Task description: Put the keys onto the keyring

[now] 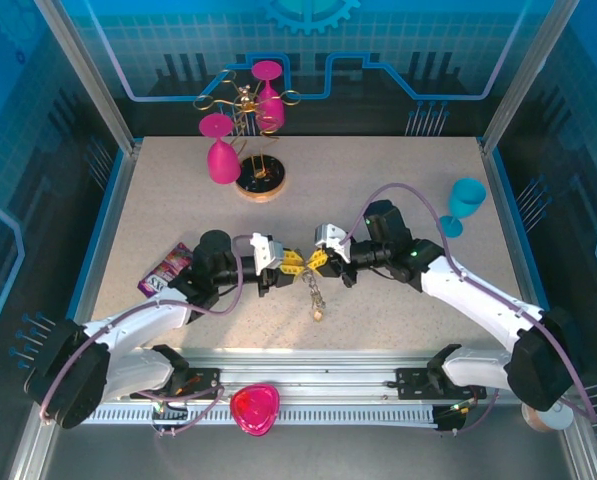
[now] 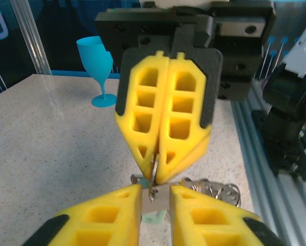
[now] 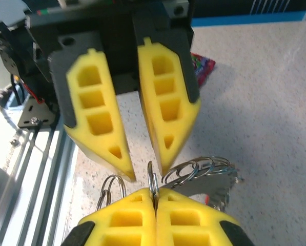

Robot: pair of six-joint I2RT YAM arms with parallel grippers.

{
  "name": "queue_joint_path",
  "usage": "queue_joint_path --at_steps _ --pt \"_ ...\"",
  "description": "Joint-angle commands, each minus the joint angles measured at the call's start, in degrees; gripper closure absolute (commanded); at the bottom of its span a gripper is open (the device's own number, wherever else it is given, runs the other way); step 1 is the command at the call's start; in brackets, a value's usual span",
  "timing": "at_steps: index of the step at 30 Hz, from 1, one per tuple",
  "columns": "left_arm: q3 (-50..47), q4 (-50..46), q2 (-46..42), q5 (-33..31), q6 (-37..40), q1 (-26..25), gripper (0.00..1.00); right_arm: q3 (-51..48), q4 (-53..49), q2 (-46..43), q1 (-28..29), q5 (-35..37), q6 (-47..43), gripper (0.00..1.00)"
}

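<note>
As right tool (image 3: 155, 195) pinches, keyring (image 3: 151, 177) dangles.

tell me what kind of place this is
Most likely a robot lab work cell: a speckled tabletop fenced by aluminium posts and blue printed panels, a left arm and right arm bolted to a rail at its near edge, and props like a teal goblet.
</note>
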Motion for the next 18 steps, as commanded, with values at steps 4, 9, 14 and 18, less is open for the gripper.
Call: queue_joint_path --at_steps 4,9,14,18 --pt "5.74 -13.29 -1.81 -2.31 7.6 -0.25 0.75 9.39 -16.41 2.62 4.09 12.0 -9.23 1.0" --pt "7.38 -15.82 -0.9 -2.25 9.01 -0.26 0.75 13.7 -21.35 5.0 6.74 16.47 -11.45 1.0" --pt "8.5 -18.17 -0.01 -1.96 10.58 -0.7 0.77 16.46 -22.38 5.96 7.96 16.62 -11.61 1.0" --pt "8.73 -19.64 0.12 -1.07 11.43 -0.96 0.77 17.84 -22.73 6.51 8.3 16.01 -11.3 1.0"
